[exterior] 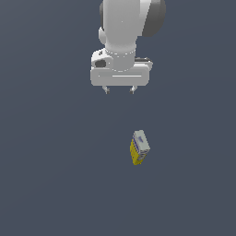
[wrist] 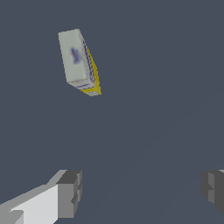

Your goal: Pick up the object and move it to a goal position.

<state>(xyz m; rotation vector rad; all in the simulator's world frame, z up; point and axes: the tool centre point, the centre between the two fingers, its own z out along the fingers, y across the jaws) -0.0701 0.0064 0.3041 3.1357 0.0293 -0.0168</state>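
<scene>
The object (exterior: 139, 147) is a small carton with a yellow body and a white and blue-grey printed face, resting on the dark grey floor. My gripper (exterior: 120, 90) hangs above the floor, apart from the carton and toward the exterior view's upper left of it. Its jaws stand wide open and empty. In the wrist view the carton (wrist: 78, 61) shows its white face, well away from my gripper (wrist: 142, 190), whose two fingertips (wrist: 70, 192) stand far apart.
The dark grey floor (exterior: 55, 175) spreads flat around the carton. The white arm (exterior: 126, 27) rises above the gripper. No goal marker shows.
</scene>
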